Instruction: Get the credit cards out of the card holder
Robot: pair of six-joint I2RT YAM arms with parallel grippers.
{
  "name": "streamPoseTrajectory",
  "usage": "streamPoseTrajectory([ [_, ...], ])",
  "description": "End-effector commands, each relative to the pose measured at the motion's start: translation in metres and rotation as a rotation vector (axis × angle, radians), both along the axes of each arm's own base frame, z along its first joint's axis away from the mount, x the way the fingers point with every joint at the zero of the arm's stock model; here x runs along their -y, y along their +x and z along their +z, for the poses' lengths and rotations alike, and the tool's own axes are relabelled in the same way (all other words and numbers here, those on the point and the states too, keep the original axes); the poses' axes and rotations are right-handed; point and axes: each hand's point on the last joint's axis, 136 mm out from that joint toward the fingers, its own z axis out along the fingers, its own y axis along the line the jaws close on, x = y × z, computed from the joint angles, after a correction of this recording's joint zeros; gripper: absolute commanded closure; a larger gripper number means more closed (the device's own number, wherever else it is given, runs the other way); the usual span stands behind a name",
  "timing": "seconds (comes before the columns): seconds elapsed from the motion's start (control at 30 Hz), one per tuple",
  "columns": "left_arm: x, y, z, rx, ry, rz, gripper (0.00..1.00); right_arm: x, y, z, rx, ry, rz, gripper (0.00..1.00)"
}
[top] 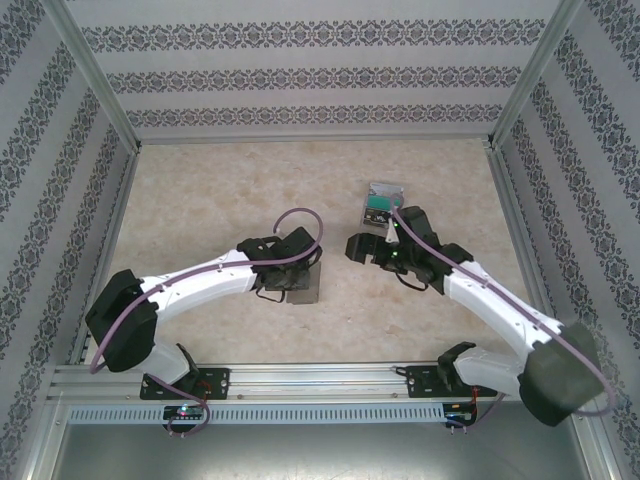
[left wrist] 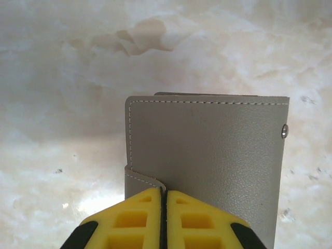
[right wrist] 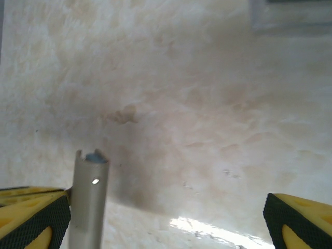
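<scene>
Yellow plastic fingers (left wrist: 129,218) of the left gripper (left wrist: 163,194), moulded with square hollows, are closed tight against each other. Their tips meet at the corner of a small tab (left wrist: 142,178) on the card holder (left wrist: 218,161), which is pinched between them. The card holder is a flat rectangle of grey-brown grained leather with pale stitching along its edge and a small metal stud (left wrist: 284,130) near its right side. It is folded shut, held up by the left gripper above the mottled cream, stone-look table (left wrist: 78,78).

From above, the holder (top: 307,287) hangs above the middle of the table, partly under the left gripper (top: 285,275). The right gripper (top: 358,250) is just to its right, apart from it. Its jaws stand wide open, and the black pads (right wrist: 36,220) of its fingers are finely ridged. A narrow grey upright strip (right wrist: 88,202) with a notched top, pale blue inside, rises just beside the left-hand finger; I cannot tell what it is.

Behind the right gripper lies a clear plastic case (top: 383,203) with green and black contents, its print too small to read. Patterned wall panels (top: 300,80) in metal framing enclose the table.
</scene>
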Motion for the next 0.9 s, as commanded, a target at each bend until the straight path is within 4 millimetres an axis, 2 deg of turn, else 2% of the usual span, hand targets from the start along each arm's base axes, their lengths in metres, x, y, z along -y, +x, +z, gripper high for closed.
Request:
streamPoseTrajectory([
  [0.0,0.003,0.008,-0.009,-0.001,-0.053,0.016,1.0,-0.038,0.0,0.004,-0.048,0.113,0.064,0.1],
  [0.1,0.0,0.007,-0.022,-0.034,-0.059,0.016,1.0,-0.061,-0.007,-0.01,-0.095,0.129,0.105,0.26],
  [0.2,-0.003,0.004,-0.032,-0.062,-0.074,0.017,1.0,-0.077,-0.015,-0.026,-0.137,0.146,0.118,0.37],
  [0.5,-0.007,-0.002,-0.041,-0.086,-0.165,0.034,1.0,-0.108,-0.029,-0.067,-0.277,0.273,0.125,0.38],
  [0.67,-0.005,-0.003,-0.042,-0.088,-0.195,0.035,1.0,-0.12,-0.028,-0.082,-0.327,0.311,0.139,0.38],
  [0.77,-0.005,-0.004,-0.041,-0.09,-0.211,0.033,1.0,-0.126,-0.027,-0.086,-0.346,0.323,0.152,0.43],
  [0.87,-0.005,-0.004,-0.042,-0.095,-0.215,0.034,1.0,-0.128,-0.027,-0.094,-0.369,0.314,0.153,0.43],
])
